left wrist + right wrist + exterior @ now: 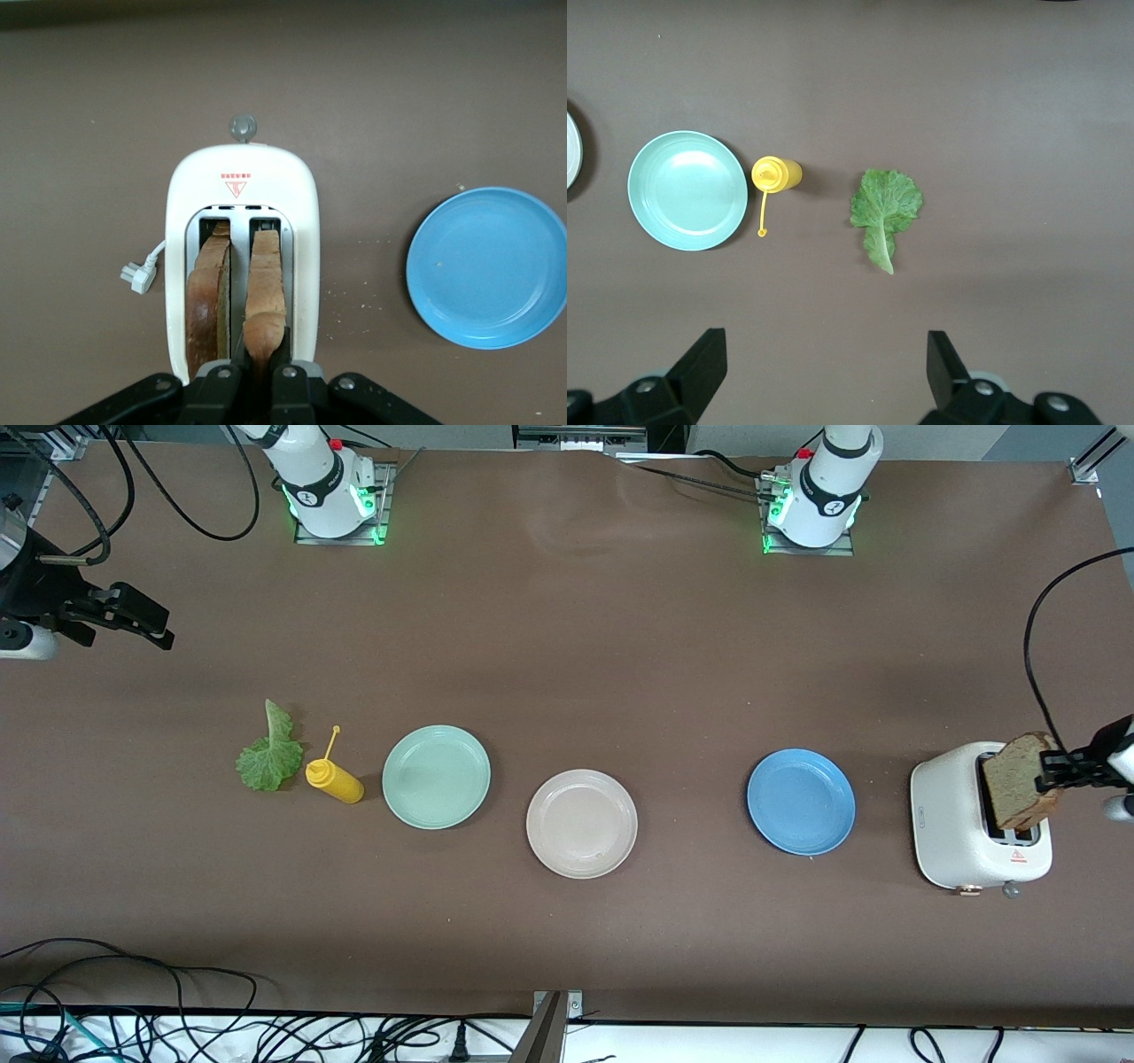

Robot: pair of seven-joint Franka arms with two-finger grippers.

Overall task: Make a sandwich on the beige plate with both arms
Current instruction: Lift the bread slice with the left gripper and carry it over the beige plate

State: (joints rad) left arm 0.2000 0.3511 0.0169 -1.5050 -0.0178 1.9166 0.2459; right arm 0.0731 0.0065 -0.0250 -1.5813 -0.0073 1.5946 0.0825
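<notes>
My left gripper (1056, 772) is shut on a brown bread slice (1019, 781) that sticks up, tilted, out of a slot of the white toaster (952, 824). In the left wrist view the fingers (285, 347) pinch the top edge of this slice (266, 283). A second slice (208, 297) sits in the other slot. The beige plate (581, 824) lies bare at mid-table. The lettuce leaf (268, 755) lies flat toward the right arm's end. My right gripper (133, 615) is open and empty, over bare table near the lettuce (884, 208).
A mint-green plate (436, 777) lies beside the beige plate, with a yellow squeeze bottle (335, 778) lying between it and the lettuce. A blue plate (801, 802) lies between the beige plate and the toaster. Cables hang along the table's near edge.
</notes>
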